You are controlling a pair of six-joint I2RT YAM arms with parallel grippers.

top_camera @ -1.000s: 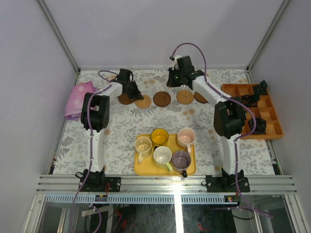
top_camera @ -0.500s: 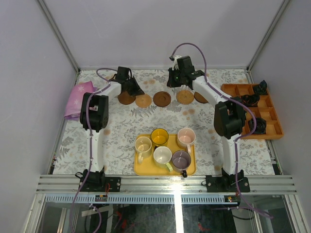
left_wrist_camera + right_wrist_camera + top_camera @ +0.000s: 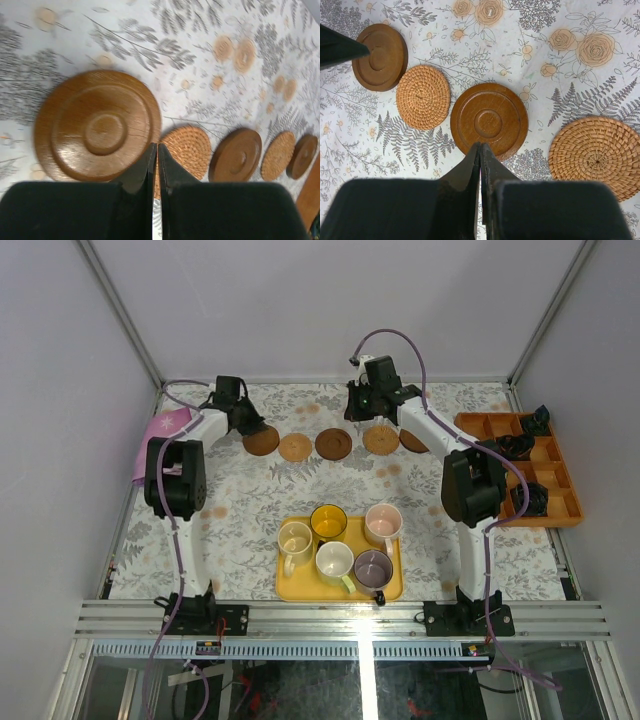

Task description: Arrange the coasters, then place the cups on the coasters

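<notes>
1. While both claws are clenched on nothing, the left gripper (image 3: pixel 154 147) hangs at the rim of the leftmost dark coaster (image 3: pixel 97 125), beyond the far-left corner of the yellow tray (image 3: pixel 290 590). I can't tell whether it touches. A low sweep could shove that disc into the woven coaster (image 3: pixel 187 150) just beside it.
2. My right gripper (image 3: pixel 480 146), also pinched shut and empty, hangs over the near edge of the middle dark coaster (image 3: pixel 489 121), straight beyond the tray. Dropping here could skid it out of line.
3. The row of coasters (image 3: pixel 381 439) beyond the tray is tightly spaced, so I judge mug handles may clash once set down.
4. All five cups (image 3: pixel 334 560) sit packed on the tray. Reaching for the yellow cup (image 3: pixel 328 521) risks knocking the pink cup (image 3: pixel 383 523) beside it.
5. From above, the rightmost dark coaster (image 3: pixel 413 441), beyond the tray's far-right corner, is partly under my right arm (image 3: pixel 430 430). That arm could drag it when it moves.
</notes>
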